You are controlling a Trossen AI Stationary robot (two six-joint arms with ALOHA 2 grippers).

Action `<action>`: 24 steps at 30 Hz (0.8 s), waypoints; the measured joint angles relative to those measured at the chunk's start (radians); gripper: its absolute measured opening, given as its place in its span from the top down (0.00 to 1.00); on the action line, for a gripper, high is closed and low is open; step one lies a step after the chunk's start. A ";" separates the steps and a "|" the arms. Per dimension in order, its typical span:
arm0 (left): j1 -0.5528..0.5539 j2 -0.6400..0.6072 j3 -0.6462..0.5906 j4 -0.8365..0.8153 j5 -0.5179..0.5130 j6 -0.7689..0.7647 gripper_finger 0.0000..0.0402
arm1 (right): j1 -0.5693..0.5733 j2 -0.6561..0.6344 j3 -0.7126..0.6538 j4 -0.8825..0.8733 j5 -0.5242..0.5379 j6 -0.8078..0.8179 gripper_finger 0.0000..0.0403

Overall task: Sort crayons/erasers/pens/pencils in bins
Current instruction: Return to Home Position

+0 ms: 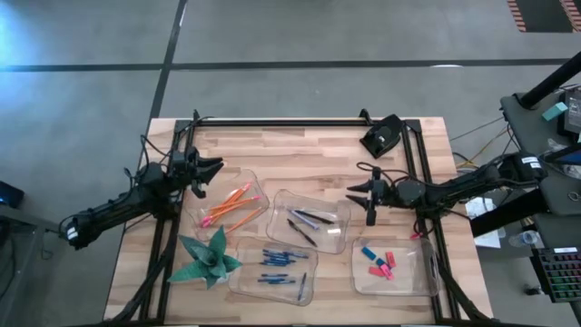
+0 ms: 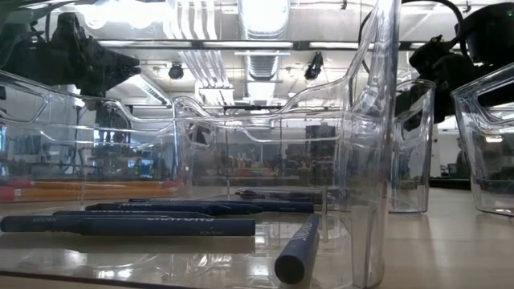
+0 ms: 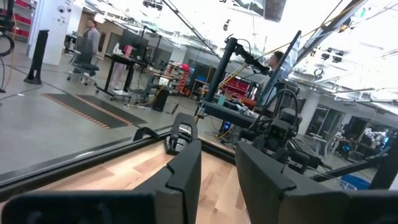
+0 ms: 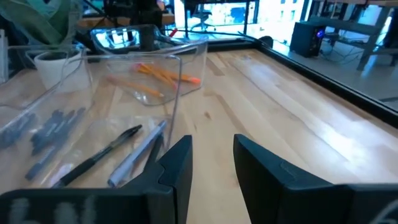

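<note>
Bins (image 1: 338, 238) on the counter (image 1: 300, 150), sorting apparently complete; step in hand: arms return to rest.
Pencils (image 1: 231, 204) lie in the far-left bin, erasers (image 1: 379, 263) in the near-right one. Left tool (image 1: 216, 171) and right tool (image 1: 359, 198), both spread and empty, hang beside the far bins; a sound retreat would rise clear of the rims first, then draw outward. Clear walls and glare muddle the low view, where the erasers cannot be made out.

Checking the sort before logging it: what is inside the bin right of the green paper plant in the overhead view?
Only blue crayons, several lying flat in the bin. Nothing covers it from above, so none of its contents look hidden.
</note>
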 joint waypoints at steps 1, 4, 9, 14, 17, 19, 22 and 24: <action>0.000 0.000 0.000 0.000 0.000 0.000 0.78 | -0.004 0.000 -0.003 0.006 0.000 -0.001 0.73; 0.000 -0.001 0.000 0.000 0.000 0.000 0.78 | -0.014 0.000 -0.004 0.010 0.000 -0.003 0.73; 0.000 0.000 -0.001 0.000 -0.001 0.000 0.78 | -0.021 0.000 -0.005 0.009 0.000 -0.034 0.73; 0.000 0.000 -0.002 0.000 -0.001 0.000 0.78 | -0.037 0.000 -0.005 0.009 -0.001 -0.066 0.74; 0.000 0.001 -0.002 0.000 -0.001 0.000 0.78 | -0.058 0.000 -0.005 0.006 0.000 -0.074 0.74; 0.000 0.001 -0.002 -0.001 -0.001 -0.001 0.78 | -0.077 0.000 -0.005 -0.011 -0.001 -0.074 0.74; 0.000 0.001 -0.002 -0.001 -0.001 -0.001 0.78 | -0.112 0.000 -0.005 -0.048 -0.001 -0.038 0.75; 0.000 0.001 -0.002 -0.001 -0.001 -0.001 0.78 | -0.131 0.000 -0.006 -0.059 0.000 -0.008 0.75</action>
